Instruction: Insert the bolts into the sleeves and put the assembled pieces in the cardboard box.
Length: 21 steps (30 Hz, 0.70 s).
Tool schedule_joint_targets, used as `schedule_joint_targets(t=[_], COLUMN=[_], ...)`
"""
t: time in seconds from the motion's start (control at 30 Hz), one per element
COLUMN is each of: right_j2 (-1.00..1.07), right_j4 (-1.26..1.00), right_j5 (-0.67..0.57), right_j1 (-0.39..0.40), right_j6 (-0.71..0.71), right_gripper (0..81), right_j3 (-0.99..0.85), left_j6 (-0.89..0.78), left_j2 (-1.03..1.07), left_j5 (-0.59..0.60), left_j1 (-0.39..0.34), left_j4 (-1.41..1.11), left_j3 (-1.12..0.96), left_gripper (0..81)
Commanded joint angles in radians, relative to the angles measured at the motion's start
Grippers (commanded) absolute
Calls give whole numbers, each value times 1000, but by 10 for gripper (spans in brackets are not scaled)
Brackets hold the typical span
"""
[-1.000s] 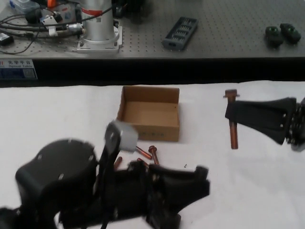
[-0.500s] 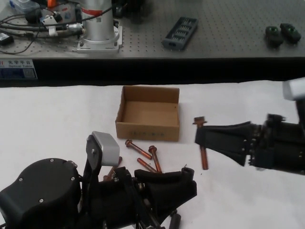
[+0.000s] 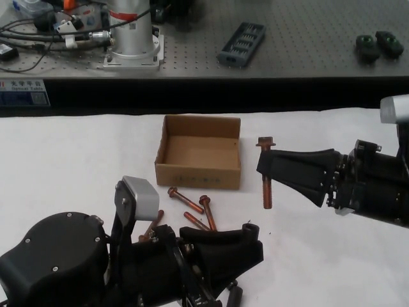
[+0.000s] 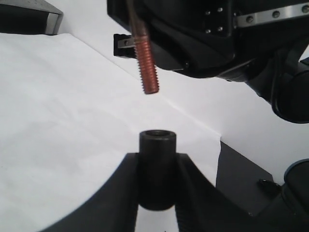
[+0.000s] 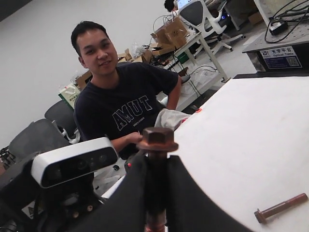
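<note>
— Beside the cardboard box (image 3: 198, 174), what does the right gripper (image 3: 264, 167) hold?
— Clamped on a bolt (image 3: 266, 192), upright, head up. Left gripper (image 4: 158, 166) grips a sleeve (image 4: 157, 145); bolt tip near its bore, not touching

A robotics lab: behind the white-covered surface (image 3: 57, 153) runs a drilled metal breadboard (image 3: 300, 45), with cables (image 3: 32, 29) and a steel column (image 3: 131, 29) standing on it; farther off in the room, office chairs (image 5: 60, 116) and stacked cartons (image 5: 166, 34).
</note>
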Motion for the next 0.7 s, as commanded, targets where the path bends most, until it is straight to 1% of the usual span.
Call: schedule_joint_targets(t=[0.0,0.13,0.3,0.67], right_j2=[2,2,2,2], right_j4=[-18,-18,-18,-16], right_j5=[7,20,-18,-35], right_j1=[17,33,34,33], right_j6=[4,8,15,15], right_gripper=[43,43,43,43], right_j3=[-2,-2,-2,9], left_j6=[-32,-32,-43,-93], left_j2=[0,0,0,0], left_j5=[-3,11,16,8], left_j1=[-4,-4,-4,-4], left_j4=[-22,-24,-43,-83], left_j3=[-2,-2,-2,-2], left_gripper=[113,113,113,113])
